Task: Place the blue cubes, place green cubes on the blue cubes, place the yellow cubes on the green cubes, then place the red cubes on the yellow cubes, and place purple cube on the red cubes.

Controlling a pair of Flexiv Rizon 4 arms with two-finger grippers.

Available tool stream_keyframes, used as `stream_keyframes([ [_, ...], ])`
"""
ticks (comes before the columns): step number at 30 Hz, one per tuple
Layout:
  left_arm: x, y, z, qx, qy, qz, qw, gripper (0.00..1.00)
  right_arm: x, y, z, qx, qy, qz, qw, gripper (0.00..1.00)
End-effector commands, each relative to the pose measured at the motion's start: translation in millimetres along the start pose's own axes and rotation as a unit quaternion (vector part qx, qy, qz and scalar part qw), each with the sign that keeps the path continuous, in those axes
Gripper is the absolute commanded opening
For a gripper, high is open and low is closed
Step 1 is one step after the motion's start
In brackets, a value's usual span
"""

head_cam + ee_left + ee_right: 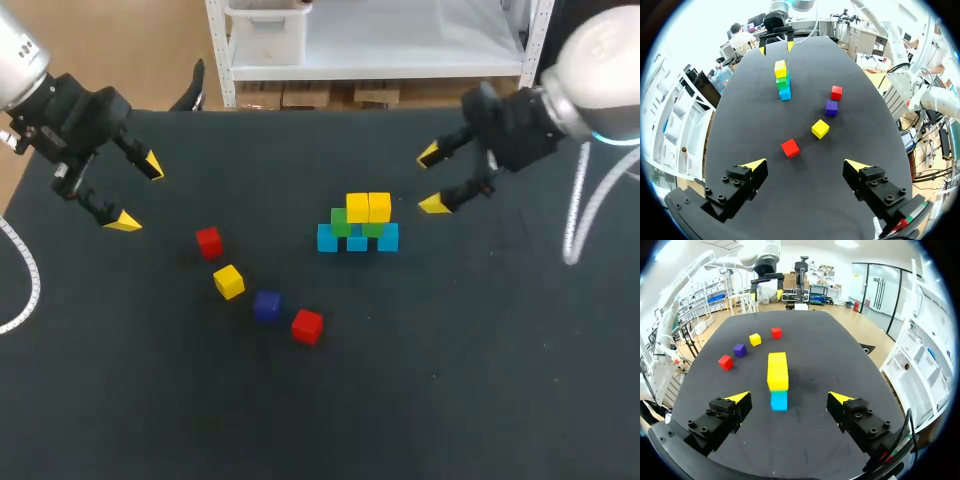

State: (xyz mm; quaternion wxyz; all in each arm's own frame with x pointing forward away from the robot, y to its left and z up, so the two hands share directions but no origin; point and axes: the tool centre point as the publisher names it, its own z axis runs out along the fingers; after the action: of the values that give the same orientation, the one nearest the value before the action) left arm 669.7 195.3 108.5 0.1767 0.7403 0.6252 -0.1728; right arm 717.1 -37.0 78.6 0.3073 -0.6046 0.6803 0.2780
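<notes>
Four loose cubes sit on the table's left half in a diagonal row: a red cube [208, 241], the spare yellow cube [228, 281], the purple cube [266, 305] and a second red cube [307, 325]. The stack [357, 225] is mid-table, with blue cubes on the bottom, green on those and two yellow on top.

Both of my grippers are wide open and holding nothing. The right gripper [431, 180] hovers just beside the stack on its right. The left gripper [137, 193] is off at the left edge.

What matters is that the loose row lies on my left arm's side. From the left wrist, that first red cube is straight ahead of the fingers, nearest, with the yellow one just past it. So I'd say the next pickup is the left arm's job.
</notes>
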Motion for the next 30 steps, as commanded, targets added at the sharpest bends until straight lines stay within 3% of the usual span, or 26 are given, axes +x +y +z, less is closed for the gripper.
stream_keyframes([
  [1,0.6,-0.7,-0.1,-0.001,0.000,0.001,1.000,1.00,8.6,19.0,-31.9,0.005,-0.017,-0.002,1.000,1.00],
  [16,0.6,-0.7,-0.1,-0.001,0.000,0.001,1.000,1.00,44.6,56.4,-77.0,0.016,-0.046,0.002,0.999,1.00],
  [30,0.6,-0.7,-0.1,-0.001,0.000,0.001,1.000,1.00,87.0,57.4,-107.0,0.013,-0.064,0.010,0.998,1.00],
])
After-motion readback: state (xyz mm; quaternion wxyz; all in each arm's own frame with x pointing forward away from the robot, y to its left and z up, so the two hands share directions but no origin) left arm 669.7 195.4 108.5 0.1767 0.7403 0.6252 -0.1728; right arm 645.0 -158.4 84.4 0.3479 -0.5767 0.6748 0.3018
